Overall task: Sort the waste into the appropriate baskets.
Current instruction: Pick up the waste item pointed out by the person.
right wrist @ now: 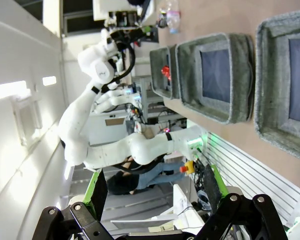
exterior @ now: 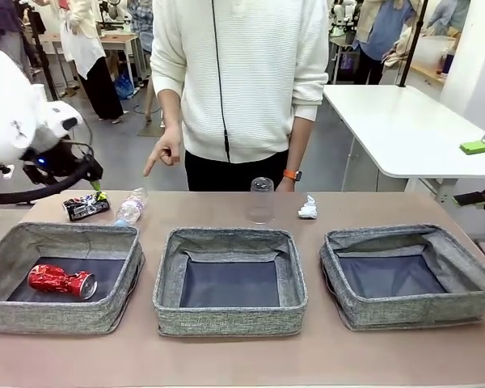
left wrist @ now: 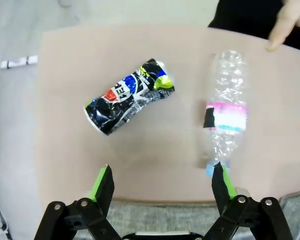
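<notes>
Left wrist view: left gripper (left wrist: 161, 169) points straight down over the table (left wrist: 155, 145), jaws wide and empty, above a dark can (left wrist: 130, 96) and bottle (left wrist: 224, 112) lying apart. Right gripper (right wrist: 154, 172), off the table's right, gapes empty too. Red can (exterior: 61, 281) lies in the left basket (exterior: 48, 317).

Bright, even overhead room light reaches me on the front view; the baskets (exterior: 229, 237) throw only thin, soft shadows on the table (exterior: 226, 360). The white shell of the left arm (exterior: 8, 105) is nearly blown out, and so is the white side table (exterior: 404, 129) at the far right. My left wrist view is softer: the printed can (left wrist: 129, 96) and the bottle (left wrist: 224, 107) cast faint shadows, the person's hand (left wrist: 290, 20) is blurred, and the table's edges bow. On the right wrist view the wall lamps (right wrist: 10, 90) glare white, and straight lines bend toward the edges.
</notes>
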`<state>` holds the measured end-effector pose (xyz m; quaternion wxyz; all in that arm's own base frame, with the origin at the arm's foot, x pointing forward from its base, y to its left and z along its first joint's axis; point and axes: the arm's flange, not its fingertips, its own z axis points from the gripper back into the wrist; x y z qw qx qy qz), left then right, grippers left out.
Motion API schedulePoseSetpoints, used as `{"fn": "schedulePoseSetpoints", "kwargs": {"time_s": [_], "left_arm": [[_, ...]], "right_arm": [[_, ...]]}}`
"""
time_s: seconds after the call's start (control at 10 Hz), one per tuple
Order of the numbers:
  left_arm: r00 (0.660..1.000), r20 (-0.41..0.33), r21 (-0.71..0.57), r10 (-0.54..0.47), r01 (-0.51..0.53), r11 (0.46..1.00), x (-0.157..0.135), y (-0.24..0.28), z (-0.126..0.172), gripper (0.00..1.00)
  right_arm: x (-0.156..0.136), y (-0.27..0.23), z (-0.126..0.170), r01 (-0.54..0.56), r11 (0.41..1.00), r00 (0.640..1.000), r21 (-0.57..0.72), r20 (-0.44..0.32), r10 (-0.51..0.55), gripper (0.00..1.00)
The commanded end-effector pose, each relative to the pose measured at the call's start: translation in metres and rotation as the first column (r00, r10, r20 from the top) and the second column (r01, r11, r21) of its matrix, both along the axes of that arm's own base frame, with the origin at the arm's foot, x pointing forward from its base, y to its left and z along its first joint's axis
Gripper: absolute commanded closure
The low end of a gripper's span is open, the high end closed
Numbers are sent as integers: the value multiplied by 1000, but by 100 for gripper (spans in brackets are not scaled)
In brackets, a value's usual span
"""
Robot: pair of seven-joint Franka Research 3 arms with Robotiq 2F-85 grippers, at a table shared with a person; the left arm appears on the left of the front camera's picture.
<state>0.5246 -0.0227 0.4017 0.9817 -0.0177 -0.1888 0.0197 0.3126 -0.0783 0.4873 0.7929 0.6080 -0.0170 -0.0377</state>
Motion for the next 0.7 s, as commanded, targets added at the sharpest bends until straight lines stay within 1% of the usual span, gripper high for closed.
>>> {"fn": "schedulePoseSetpoints", "kwargs": {"time_s": [0.0, 0.3, 0.4, 0.6], "left_arm": [[999, -47, 10, 4, -3, 1000, 18, -16, -7, 0], [998, -26, -59, -64, 62, 996, 34, -38, -21, 0], [996, -19, -76, -87, 85, 993, 44, -47, -29, 0], [993, -49, -53, -109, 107, 993, 65, -59, -45, 0]], "right_arm": [[1, 0, 5, -1, 1000, 1000, 8, -8, 1, 0], [1, 0, 5, -1, 1000, 1000, 8, -8, 1, 0], [1, 0, 5, -1, 1000, 1000, 8, -8, 1, 0], [1, 0, 5, -1, 1000, 1000, 8, -8, 1, 0]]}}
